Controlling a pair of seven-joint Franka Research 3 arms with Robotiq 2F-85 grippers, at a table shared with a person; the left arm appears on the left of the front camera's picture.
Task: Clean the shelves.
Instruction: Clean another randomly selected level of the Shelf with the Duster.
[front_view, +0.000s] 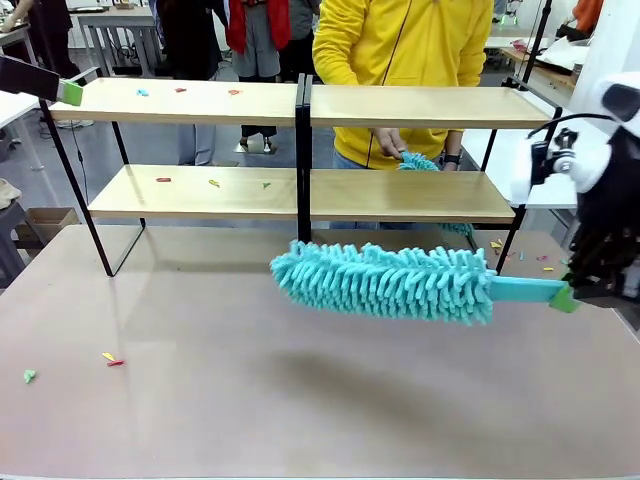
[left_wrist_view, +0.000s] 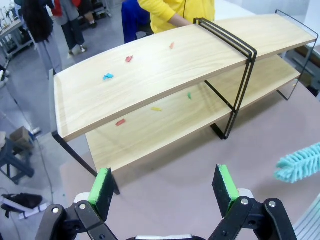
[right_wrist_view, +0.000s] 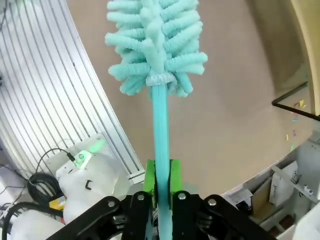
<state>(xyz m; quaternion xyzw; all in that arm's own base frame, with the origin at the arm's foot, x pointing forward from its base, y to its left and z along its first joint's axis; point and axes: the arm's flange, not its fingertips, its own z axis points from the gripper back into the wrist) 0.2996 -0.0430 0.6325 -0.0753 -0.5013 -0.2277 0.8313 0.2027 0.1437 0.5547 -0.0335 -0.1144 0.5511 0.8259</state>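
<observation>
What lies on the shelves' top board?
Three small coloured scraps on the left half of the shelves; the right half looks bare. The centre post covers a thin strip.

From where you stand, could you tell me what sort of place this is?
Probably a robotics lab: the right gripper holds a duster in front of the shelves, work tables and people behind.

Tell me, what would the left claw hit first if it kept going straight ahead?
Most likely the shelves: the open left claw faces their near end. Whether the top board or the lower board comes first is unclear, as depth is hard to judge.
</observation>
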